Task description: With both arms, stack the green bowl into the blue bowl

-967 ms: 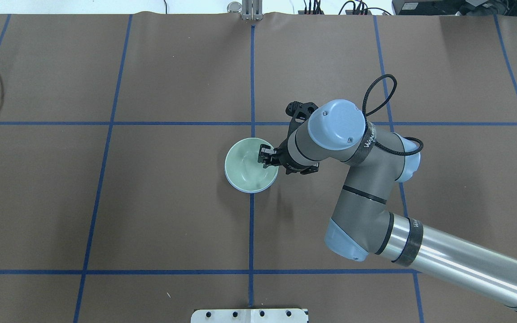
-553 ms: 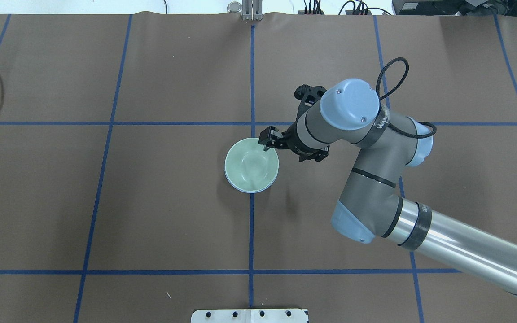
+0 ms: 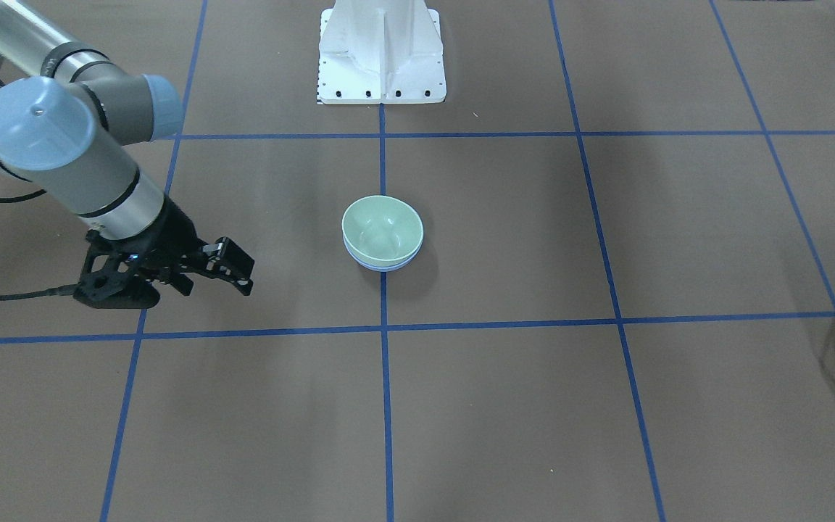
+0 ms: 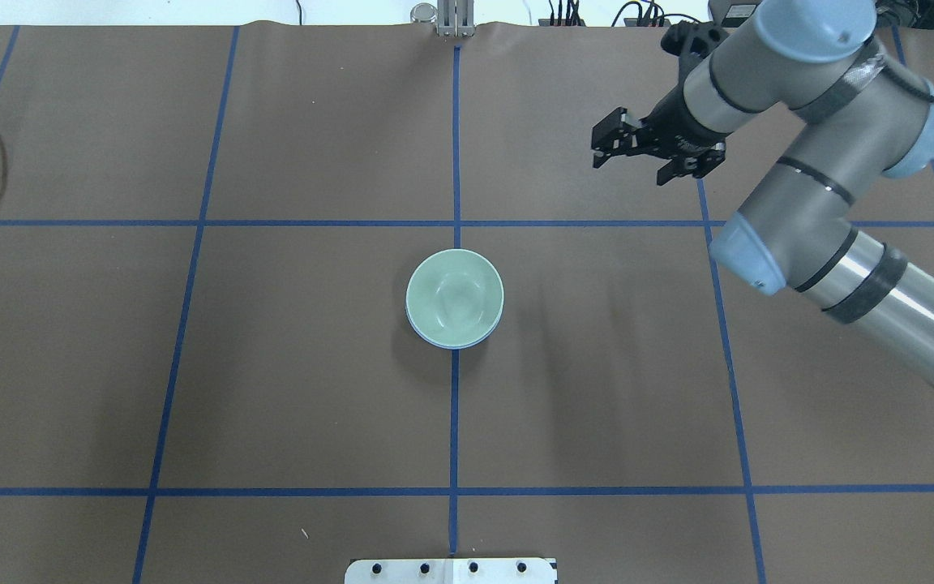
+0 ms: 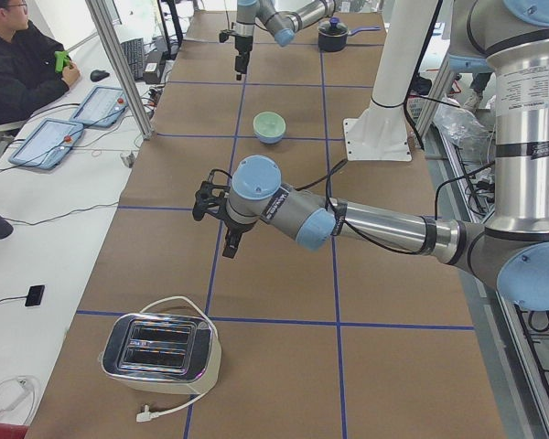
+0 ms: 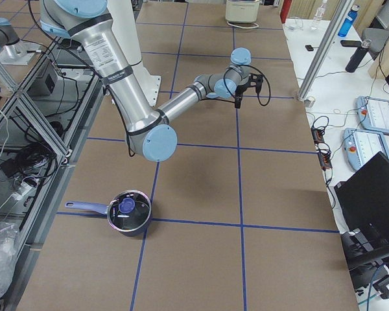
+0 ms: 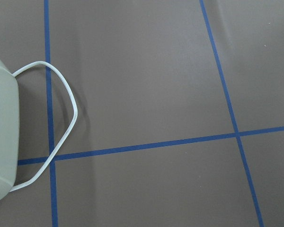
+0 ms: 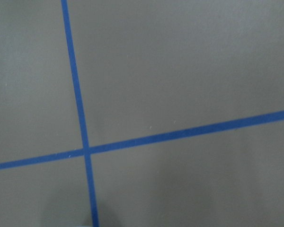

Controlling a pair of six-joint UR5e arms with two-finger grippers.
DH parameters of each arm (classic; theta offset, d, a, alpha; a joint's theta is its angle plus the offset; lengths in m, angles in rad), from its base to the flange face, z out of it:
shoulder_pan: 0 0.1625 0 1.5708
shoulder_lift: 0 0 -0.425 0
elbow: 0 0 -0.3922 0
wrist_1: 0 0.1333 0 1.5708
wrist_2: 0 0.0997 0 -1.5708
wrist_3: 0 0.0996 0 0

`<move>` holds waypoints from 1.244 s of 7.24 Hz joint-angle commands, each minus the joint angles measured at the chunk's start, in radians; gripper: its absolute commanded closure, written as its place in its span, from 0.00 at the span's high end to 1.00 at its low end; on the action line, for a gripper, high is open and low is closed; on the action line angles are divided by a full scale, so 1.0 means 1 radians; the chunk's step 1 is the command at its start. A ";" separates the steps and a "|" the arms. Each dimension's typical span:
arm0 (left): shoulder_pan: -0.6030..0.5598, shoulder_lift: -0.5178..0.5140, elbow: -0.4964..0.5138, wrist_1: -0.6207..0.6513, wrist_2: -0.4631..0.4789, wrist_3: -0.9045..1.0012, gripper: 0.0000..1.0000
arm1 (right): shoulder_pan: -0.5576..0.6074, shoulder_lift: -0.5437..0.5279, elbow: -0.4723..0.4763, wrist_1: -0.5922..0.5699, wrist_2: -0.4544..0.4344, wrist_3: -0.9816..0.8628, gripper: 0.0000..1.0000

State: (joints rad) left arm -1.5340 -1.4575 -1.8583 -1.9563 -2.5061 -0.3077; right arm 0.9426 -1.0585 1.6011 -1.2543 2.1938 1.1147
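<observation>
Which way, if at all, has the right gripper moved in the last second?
Yes. Overhead, the right gripper left the green bowl, going up-right past the upper blue tape line.

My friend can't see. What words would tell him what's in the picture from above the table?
A pale green bowl sits nested inside a blue bowl in the middle of a brown table crossed by blue tape lines. The robot's right gripper hangs open and empty toward the picture's top right, well away from the bowls.

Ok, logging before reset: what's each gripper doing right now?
Left gripper: open, holding nothing.
Right gripper: open, holding nothing.
</observation>
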 commanded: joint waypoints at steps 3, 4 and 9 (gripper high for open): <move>-0.055 0.016 0.031 0.008 0.003 0.097 0.98 | 0.310 -0.087 -0.189 -0.010 0.112 -0.541 1.00; -0.064 0.016 0.054 0.014 0.003 0.117 0.98 | 0.368 -0.101 -0.238 -0.010 0.136 -0.641 1.00; -0.074 0.014 0.094 0.031 0.004 0.160 0.98 | 0.522 -0.164 -0.279 -0.105 0.218 -0.898 1.00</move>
State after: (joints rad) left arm -1.6067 -1.4434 -1.7681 -1.9259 -2.5020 -0.1481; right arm 1.4457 -1.1988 1.3147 -1.3421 2.4045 0.2430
